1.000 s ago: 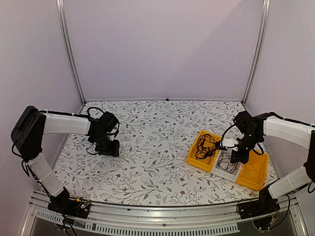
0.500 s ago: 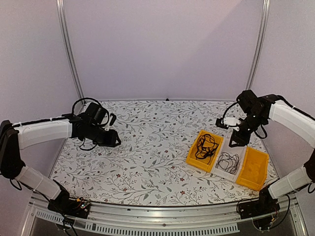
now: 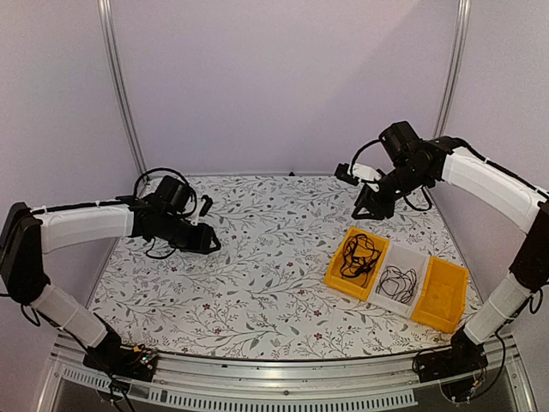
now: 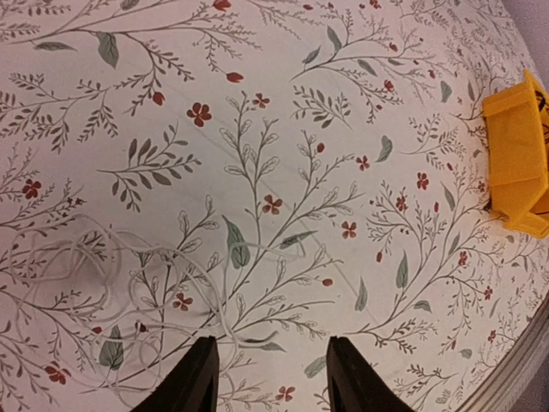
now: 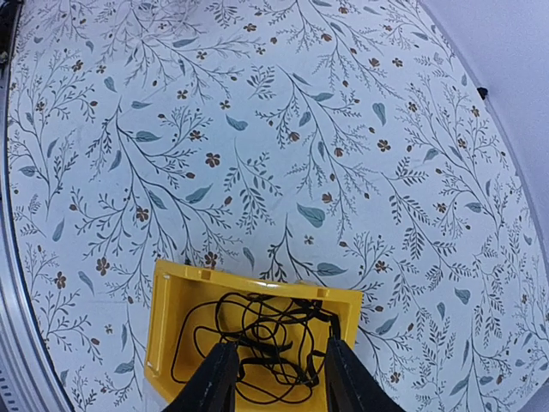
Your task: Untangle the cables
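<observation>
A tangle of black cables [image 5: 274, 330] fills the left yellow bin [image 3: 340, 273], and the same black cables [image 3: 358, 253] show in the top view. Another black cable [image 3: 397, 281] lies coiled in the white middle bin [image 3: 415, 257]. A thin white cable [image 4: 111, 275] lies in loose loops on the flowered tablecloth. My left gripper [image 4: 273, 378] hovers open just right of it, and one strand runs by its left finger [image 4: 202, 382]. My right gripper [image 5: 279, 378] is open and empty, high above the yellow bin [image 5: 171, 318].
A second yellow bin [image 3: 442, 296], with nothing in it, stands at the right end of the row. The left wrist view shows one end of a yellow bin [image 4: 515, 163] at its right edge. Metal posts [image 3: 120, 86] rise at the back corners.
My right gripper has opened, risen from the white bin and swung back and left. The left arm has risen over the cloth.
</observation>
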`<move>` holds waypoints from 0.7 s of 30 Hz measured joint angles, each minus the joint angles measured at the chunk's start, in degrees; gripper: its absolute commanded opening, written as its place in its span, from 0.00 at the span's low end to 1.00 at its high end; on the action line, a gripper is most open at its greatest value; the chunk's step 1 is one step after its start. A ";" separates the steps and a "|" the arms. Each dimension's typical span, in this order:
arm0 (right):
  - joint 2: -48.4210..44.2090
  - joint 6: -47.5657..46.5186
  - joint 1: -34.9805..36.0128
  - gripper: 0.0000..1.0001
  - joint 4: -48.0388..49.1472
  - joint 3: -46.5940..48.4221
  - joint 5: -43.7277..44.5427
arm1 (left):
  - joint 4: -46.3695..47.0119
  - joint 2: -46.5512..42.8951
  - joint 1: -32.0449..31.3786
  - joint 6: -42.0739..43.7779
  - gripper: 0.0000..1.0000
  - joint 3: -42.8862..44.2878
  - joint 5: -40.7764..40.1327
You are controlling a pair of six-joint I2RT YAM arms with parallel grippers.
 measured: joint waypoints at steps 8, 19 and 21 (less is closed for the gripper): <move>7.61 2.97 2.29 0.39 0.94 7.63 -6.32 | -1.25 11.39 -4.00 16.28 0.46 12.72 0.28; 6.75 4.66 3.67 0.41 2.27 4.83 -9.79 | -10.43 22.05 -3.63 20.96 0.46 21.29 -11.08; 8.72 6.03 5.53 0.42 3.43 6.32 -10.03 | -10.21 22.05 -2.40 17.33 0.46 20.72 -11.04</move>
